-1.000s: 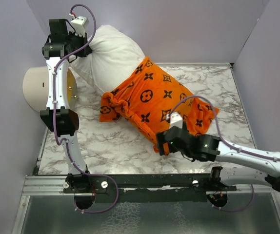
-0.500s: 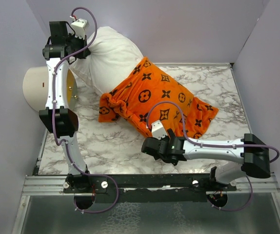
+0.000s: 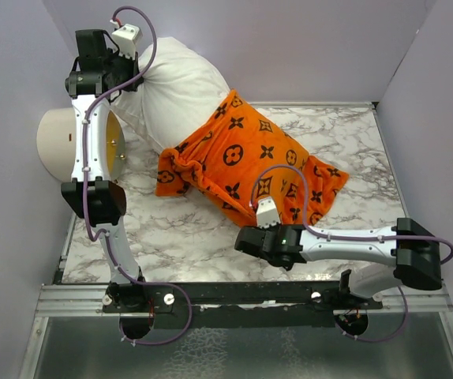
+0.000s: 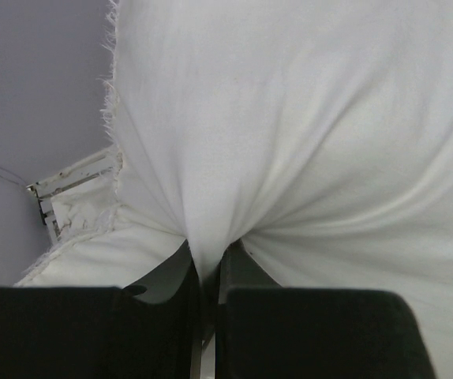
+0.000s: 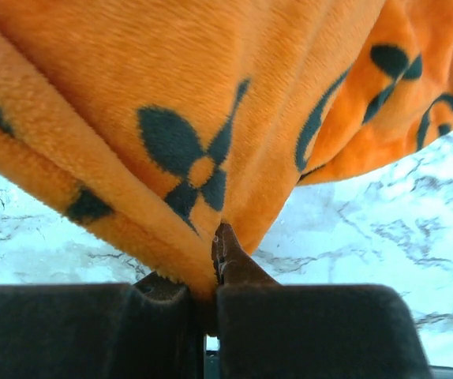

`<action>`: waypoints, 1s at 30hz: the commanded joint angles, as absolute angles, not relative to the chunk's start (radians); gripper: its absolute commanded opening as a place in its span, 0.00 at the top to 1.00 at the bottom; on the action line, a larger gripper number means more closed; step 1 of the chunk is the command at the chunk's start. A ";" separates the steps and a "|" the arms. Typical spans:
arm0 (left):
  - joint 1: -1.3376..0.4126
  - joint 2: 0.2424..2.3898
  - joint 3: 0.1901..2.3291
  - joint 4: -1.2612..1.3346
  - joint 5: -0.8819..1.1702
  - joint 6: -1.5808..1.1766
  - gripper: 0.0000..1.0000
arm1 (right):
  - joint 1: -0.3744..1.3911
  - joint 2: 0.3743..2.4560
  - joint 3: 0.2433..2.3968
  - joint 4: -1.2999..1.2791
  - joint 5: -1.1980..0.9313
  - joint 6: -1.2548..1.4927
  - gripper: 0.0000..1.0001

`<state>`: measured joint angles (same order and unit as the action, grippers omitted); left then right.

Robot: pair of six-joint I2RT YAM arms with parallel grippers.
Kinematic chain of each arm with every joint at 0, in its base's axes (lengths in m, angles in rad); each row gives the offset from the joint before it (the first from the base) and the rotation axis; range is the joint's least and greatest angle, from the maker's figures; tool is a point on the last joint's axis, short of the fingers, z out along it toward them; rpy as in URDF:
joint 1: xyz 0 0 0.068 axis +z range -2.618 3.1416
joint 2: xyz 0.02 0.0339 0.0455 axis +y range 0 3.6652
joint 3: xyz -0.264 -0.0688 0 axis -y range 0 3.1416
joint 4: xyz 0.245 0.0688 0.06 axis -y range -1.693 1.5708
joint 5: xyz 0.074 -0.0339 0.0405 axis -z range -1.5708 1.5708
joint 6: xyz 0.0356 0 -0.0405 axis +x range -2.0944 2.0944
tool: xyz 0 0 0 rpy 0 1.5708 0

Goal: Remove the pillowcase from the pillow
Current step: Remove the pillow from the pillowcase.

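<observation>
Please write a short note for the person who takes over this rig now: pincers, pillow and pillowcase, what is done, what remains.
Left pincer: shut on the pillow, at its bare far-left end.
Right pincer: shut on a fold of the pillowcase, near edge.
Done: pillowcase about half off; the pillow lies on the table.
Remaining: pull them apart until the pillowcase is free.

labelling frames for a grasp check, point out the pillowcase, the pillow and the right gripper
pillowcase (image 3: pixel 244 151), top external view, middle of its orange fabric
pillow (image 3: pixel 179 91), top external view, bare white end
right gripper (image 5: pixel 215 264), right wrist view, between its fingertips
</observation>
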<state>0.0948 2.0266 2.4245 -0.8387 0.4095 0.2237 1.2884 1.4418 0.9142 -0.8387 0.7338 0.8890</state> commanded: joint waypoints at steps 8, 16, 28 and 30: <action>0.109 1.953 2.530 -0.395 0.113 0.413 1.00 | 1.235 1.038 0.580 -0.856 0.559 1.225 0.99; 0.115 2.021 2.557 -0.300 -0.025 0.542 1.00 | 1.235 0.878 0.564 -1.012 0.560 1.433 0.99; 0.141 2.111 2.610 -0.302 -0.047 0.333 1.00 | 1.235 0.687 0.538 -1.071 0.522 1.550 0.99; 0.140 2.129 2.648 -0.305 -0.054 0.263 1.00 | 1.235 0.739 0.566 -1.100 0.514 1.541 0.99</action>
<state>0.0578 2.1899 2.5801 -0.7742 0.1608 0.3611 1.2346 0.6579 0.5682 -0.8108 0.5854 1.5326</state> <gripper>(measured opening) 0.054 0.018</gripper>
